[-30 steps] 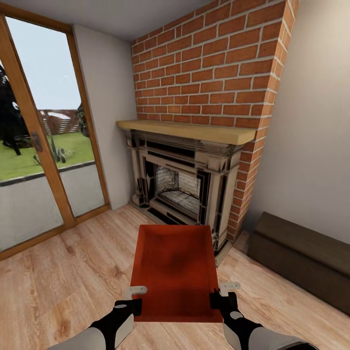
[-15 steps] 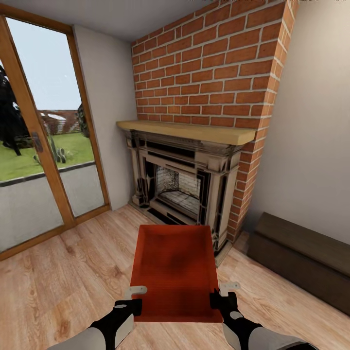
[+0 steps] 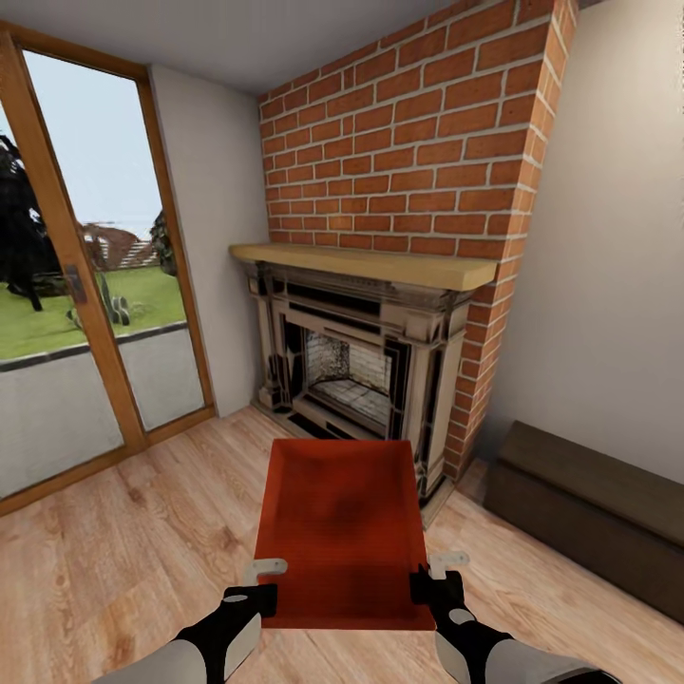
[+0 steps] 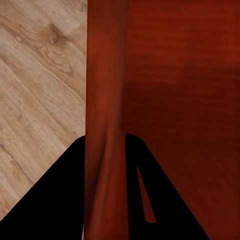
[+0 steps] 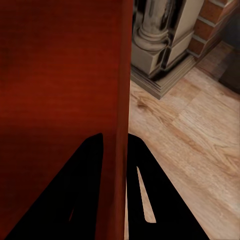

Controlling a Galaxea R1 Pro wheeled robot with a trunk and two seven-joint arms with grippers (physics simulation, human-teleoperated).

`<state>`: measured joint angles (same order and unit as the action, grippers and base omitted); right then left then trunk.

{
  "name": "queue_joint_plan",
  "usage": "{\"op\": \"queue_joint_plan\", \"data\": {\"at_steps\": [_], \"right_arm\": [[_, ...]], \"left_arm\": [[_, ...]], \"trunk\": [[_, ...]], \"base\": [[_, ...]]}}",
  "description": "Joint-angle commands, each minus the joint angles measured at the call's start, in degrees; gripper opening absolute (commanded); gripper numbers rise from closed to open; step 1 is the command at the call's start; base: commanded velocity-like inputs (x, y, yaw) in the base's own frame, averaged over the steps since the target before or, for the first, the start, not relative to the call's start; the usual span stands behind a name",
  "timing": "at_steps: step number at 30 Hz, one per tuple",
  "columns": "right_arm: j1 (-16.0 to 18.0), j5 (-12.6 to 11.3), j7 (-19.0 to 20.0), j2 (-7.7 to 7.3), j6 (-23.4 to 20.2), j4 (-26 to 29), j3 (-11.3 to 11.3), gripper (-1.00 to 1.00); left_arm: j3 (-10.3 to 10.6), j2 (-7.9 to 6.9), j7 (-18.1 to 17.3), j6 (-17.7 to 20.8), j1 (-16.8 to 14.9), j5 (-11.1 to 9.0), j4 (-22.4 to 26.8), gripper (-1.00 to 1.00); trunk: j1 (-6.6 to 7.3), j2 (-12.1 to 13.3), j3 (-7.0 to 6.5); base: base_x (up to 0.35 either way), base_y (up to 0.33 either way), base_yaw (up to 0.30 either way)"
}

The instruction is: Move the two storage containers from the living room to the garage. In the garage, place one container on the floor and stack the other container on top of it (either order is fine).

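One orange-red storage container (image 3: 342, 527) hangs level above the light wood-plank floor of the living room, held between both arms, its open top facing up and nothing inside. My left gripper (image 3: 258, 597) is shut on the bin's left wall (image 4: 104, 125), one black finger on each side of it. My right gripper (image 3: 429, 587) is shut on the right wall (image 5: 120, 100) the same way. The other storage container is out of view. The garage is out of view.
A red brick fireplace (image 3: 366, 361) with a wooden mantel stands straight ahead, close beyond the bin. A low dark cabinet (image 3: 589, 518) runs along the right wall. A wood-framed glass door (image 3: 85, 313) to the garden is at the left. Plank floor (image 3: 123, 532) lies open at the left.
The whole picture has shifted slightly, so the camera has moved: the fireplace, door and cabinet sit a little lower. The bin and both grippers keep their place in the picture.
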<state>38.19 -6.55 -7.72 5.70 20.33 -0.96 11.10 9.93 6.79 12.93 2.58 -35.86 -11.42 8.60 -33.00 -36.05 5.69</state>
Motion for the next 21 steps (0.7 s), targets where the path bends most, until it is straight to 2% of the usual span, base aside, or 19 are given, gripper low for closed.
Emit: {"op": "queue_joint_plan", "data": {"at_steps": [1,21], "right_arm": [[0.11,-1.27,-0.14,0.02,0.41,-0.01,-1.43,-1.00],[0.10,-1.25,-0.11,0.02,0.41,-0.01,-1.43,-1.00]], "left_arm": [[0.17,-0.02,0.69,0.32,0.00,-0.43,0.02,-1.00],[0.17,-0.02,0.69,0.32,0.00,-0.45,0.02,-1.00]], "trunk": [[-0.02,-0.09,0.00],[-0.02,-0.09,-1.83]], "base": [[0.000,0.000,0.000],[0.000,0.000,0.000]]}}
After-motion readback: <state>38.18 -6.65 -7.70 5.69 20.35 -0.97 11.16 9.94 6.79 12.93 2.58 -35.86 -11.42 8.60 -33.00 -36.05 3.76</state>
